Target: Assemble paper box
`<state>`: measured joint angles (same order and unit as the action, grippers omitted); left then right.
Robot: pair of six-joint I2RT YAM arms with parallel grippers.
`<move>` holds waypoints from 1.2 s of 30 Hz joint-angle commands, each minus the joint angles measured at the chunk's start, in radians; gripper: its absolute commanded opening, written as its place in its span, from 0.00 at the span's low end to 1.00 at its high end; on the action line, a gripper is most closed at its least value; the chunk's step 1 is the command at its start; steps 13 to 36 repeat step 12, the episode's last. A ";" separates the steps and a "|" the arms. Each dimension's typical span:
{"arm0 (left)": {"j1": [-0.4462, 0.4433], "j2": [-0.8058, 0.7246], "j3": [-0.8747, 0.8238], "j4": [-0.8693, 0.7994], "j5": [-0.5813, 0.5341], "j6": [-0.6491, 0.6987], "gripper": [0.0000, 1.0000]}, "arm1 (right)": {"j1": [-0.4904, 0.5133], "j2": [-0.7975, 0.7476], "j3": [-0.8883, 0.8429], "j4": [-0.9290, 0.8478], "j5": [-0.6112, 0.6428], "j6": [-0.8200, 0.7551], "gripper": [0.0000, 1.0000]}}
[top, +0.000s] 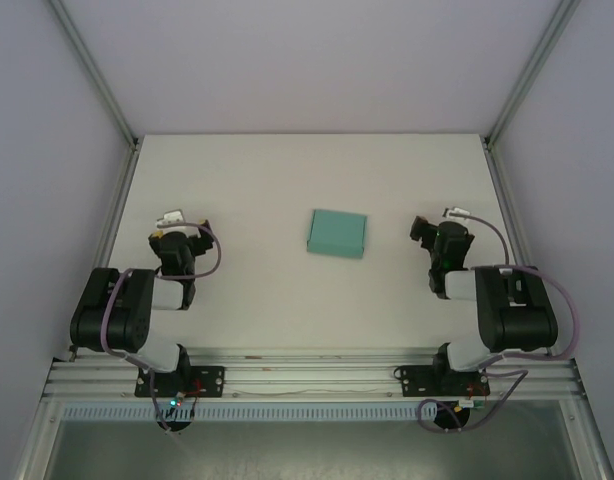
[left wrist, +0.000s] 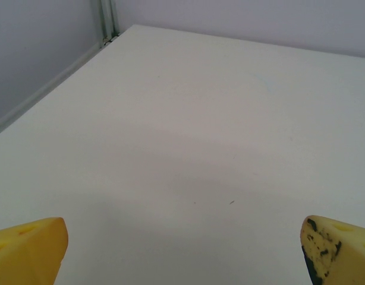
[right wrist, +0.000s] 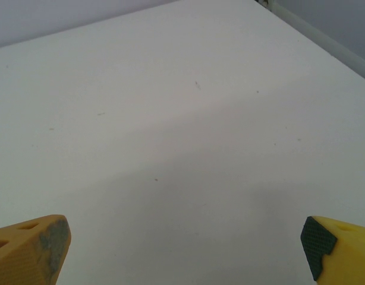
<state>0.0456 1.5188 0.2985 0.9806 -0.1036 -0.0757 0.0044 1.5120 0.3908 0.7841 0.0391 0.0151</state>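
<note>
The paper box (top: 337, 232) is a small flat teal-green rectangle lying on the white table (top: 287, 180), midway between the two arms. My left gripper (top: 179, 237) sits folded back at the left, well apart from the box. Its yellow fingertips (left wrist: 28, 249) stand wide apart over bare table, so the left gripper (left wrist: 185, 252) is open and holds nothing. My right gripper (top: 433, 232) rests at the right, also clear of the box. The right gripper (right wrist: 185, 249) is open too, its yellow fingertips (right wrist: 337, 246) far apart with nothing between them.
Grey walls with metal corner posts (top: 512, 95) enclose the table on the left, right and far sides. An aluminium rail (top: 307, 375) runs along the near edge under both arm bases. The table's far left corner (left wrist: 108, 35) appears in the left wrist view.
</note>
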 commanded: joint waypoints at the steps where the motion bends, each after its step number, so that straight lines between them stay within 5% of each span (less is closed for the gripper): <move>1: -0.013 0.009 -0.002 0.094 0.014 0.035 1.00 | -0.005 -0.016 0.005 0.030 0.033 0.014 1.00; 36: -0.026 -0.008 0.024 0.018 0.004 0.042 1.00 | -0.004 -0.013 0.003 0.038 0.033 0.015 1.00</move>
